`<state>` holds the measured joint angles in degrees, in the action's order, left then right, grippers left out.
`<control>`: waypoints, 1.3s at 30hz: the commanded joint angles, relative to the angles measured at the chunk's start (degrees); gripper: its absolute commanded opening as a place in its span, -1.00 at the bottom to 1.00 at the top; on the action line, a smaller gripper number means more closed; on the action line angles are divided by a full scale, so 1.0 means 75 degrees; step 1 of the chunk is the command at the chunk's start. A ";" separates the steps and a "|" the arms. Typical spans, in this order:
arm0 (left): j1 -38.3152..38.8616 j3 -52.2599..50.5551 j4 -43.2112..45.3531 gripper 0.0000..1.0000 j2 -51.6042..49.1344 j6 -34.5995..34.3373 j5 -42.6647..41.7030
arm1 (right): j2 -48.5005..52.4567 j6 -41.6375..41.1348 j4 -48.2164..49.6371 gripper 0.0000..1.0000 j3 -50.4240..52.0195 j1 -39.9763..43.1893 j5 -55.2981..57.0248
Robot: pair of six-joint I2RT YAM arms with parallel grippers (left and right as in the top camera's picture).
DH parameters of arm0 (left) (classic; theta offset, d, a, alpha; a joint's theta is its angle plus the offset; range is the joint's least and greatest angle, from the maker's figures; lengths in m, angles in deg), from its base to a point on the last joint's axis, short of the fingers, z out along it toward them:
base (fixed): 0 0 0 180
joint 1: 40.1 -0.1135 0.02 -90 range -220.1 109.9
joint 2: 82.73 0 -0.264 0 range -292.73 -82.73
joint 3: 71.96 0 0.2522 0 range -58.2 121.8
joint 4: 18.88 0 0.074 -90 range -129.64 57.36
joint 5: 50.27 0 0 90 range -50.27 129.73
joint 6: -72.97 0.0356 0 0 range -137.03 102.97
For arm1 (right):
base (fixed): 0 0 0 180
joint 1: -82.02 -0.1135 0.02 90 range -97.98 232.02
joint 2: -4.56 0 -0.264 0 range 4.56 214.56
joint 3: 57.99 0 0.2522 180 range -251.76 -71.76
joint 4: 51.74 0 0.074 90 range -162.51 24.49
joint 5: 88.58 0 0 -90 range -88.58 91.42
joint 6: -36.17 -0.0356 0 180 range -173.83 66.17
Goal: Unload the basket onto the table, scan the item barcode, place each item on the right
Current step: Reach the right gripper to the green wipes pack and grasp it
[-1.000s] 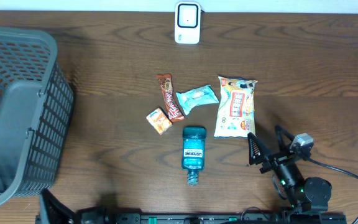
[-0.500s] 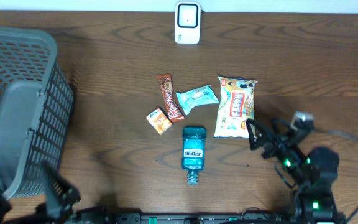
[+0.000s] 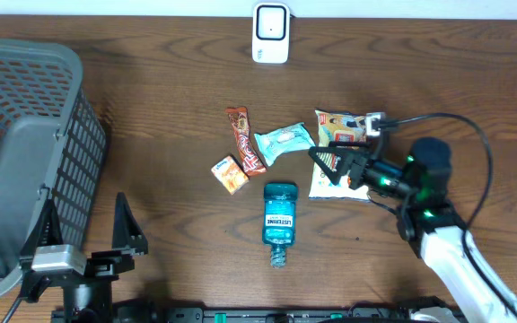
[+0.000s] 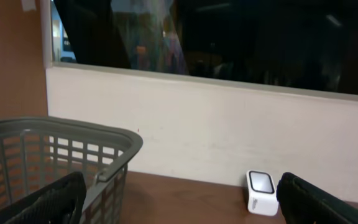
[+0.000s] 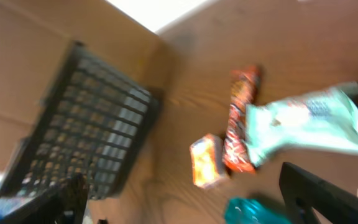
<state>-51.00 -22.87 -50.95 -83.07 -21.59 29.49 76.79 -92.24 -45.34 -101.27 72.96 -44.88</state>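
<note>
we saw a dark wooden table (image 3: 169, 81). on it a grey basket (image 3: 25, 135) sat at the left edge and a white scanner (image 3: 270, 32) at the far edge. in the middle lay a brown candy bar (image 3: 244, 140), a small orange box (image 3: 230, 174) just beside it, a teal packet (image 3: 285, 141), a snack bag (image 3: 341, 126) and a blue mouthwash bottle (image 3: 279, 215) on its side.

The overhead view is lit brightly and evenly; the table (image 3: 169, 81) is rendered sharp, and only a soft shadow is cast right of the basket (image 3: 25, 152). The right wrist view is smeared throughout by motion blur, so the pale green packet (image 5: 303, 127) is seen soft-edged, and the top centre is blown out white. The left wrist view is dimmer: the window (image 4: 229, 37) is left dark, with faint reflections, while the wall (image 4: 185, 137) is softly lit.
</note>
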 commanded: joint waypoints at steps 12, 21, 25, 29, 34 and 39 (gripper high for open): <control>-0.0038 -0.0041 -0.0507 0.96 0.0017 -0.0073 -0.0122 | 0.3343 -0.0871 0.2390 -0.98 -0.0635 -0.1585 0.2498; -0.0038 -0.0041 -0.0530 0.96 0.0017 -0.0073 -0.0125 | 0.5106 -0.0781 0.2541 -0.98 -0.1859 -0.1609 0.2649; -0.0038 -0.0041 -0.0530 0.96 0.0017 -0.0073 -0.0125 | 0.6012 -0.0752 0.2366 -0.98 -0.1958 -0.1786 0.2719; -0.0038 -0.0041 -0.0530 0.96 0.0017 -0.0073 -0.0125 | 0.6685 -0.0746 0.2428 -0.98 -0.1958 -0.1833 0.2818; -0.0038 -0.0041 -0.0533 0.96 0.0017 -0.0067 -0.0122 | 0.6385 -0.0224 0.2425 -0.98 -0.1976 -0.1402 0.2387; -0.0038 -0.0041 -0.0746 0.96 0.0017 -0.0064 -0.0122 | 0.5059 -0.0181 0.2192 -0.97 -0.1988 -0.0723 0.1381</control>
<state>-51.00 -22.96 -55.91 -83.07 -21.59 29.29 120.06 -95.45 -28.01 -116.95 64.41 -31.38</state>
